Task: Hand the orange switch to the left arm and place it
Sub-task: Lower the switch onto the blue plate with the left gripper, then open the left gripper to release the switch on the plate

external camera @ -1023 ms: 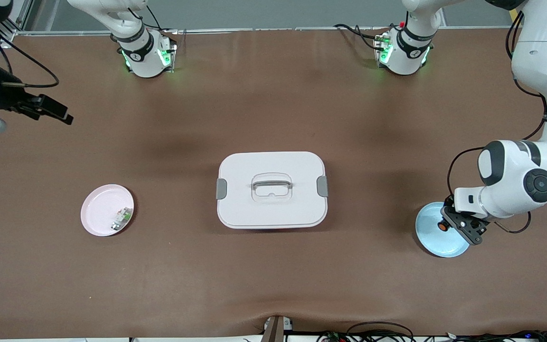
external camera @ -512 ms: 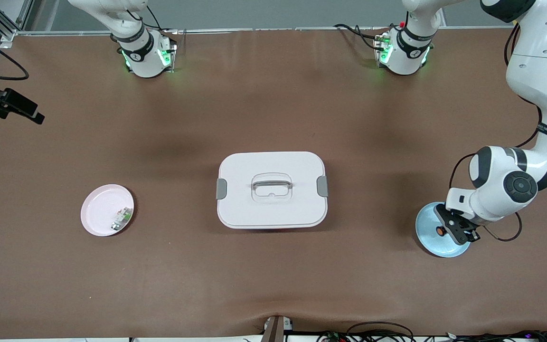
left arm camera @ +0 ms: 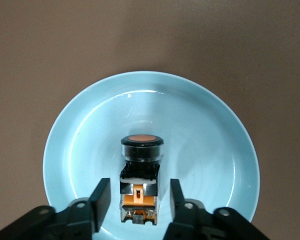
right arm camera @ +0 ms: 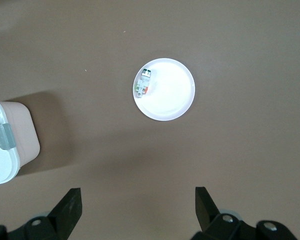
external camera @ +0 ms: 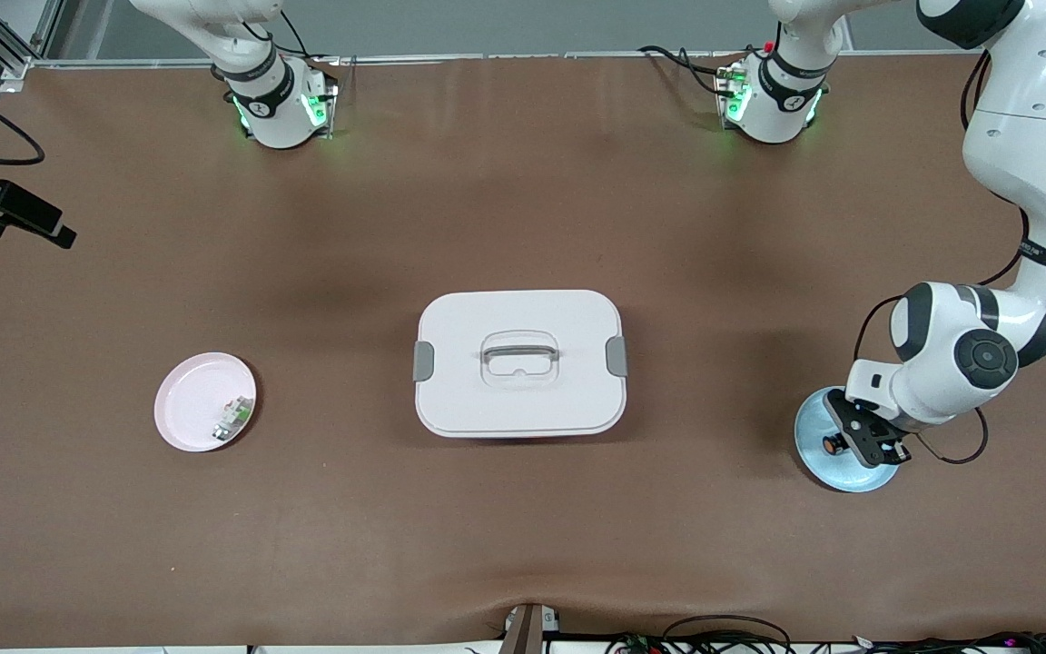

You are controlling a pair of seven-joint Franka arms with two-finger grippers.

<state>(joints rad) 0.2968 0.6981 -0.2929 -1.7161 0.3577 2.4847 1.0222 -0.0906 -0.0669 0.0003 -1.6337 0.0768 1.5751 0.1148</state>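
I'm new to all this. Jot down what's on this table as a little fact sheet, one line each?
orange switch: lying in the blue plate, toward the left arm's end of the table
left claw: fingers open, either side of the switch
box: lid shut, mid-table
pink plate: holds a white-and-green component
right claw: open, waiting above the table

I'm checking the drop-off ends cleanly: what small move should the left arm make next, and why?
Probably lift the left end effector straight up. The tiny black-and-orange switch lies on the round light-blue plate, and the fingers that gripped it a second ago stand apart from its sides, so rising vertically should clear it without nudging it.
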